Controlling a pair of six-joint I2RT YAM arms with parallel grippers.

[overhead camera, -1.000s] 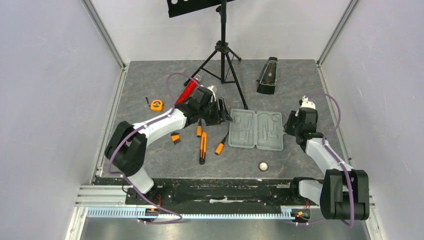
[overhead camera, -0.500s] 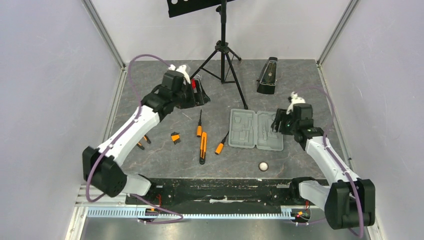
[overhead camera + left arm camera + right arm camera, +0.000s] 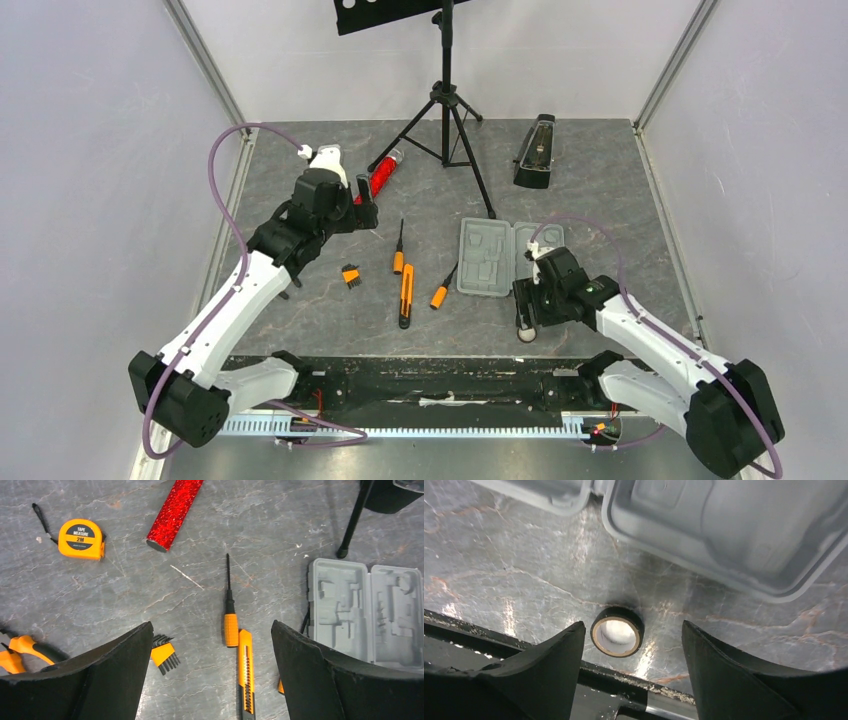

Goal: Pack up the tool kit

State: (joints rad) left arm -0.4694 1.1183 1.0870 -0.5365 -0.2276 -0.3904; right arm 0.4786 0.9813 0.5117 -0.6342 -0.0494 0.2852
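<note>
The right gripper (image 3: pixel 633 628), jaws apart and empty, hangs over a small black tape roll (image 3: pixel 617 631) just near of the open grey plastic clamshell case (image 3: pixel 486 262). Centre the roll, drop straight, close across it. The left gripper (image 3: pixel 211 625), likewise spread, hovers just left of centre. Loose: two orange-handled screwdrivers (image 3: pixel 399 250), one orange knife (image 3: pixel 406 297), one round orange tape measure (image 3: pixel 80 539), one orange-handled pliers (image 3: pixel 20 652), one hex-key set (image 3: pixel 164 655).

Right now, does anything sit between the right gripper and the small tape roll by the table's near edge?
Nothing visible does. In the right wrist view the tape roll lies on the table directly ahead of the open right gripper, framed by its fingers. The grey case lies beyond the roll, apart from it.
</note>
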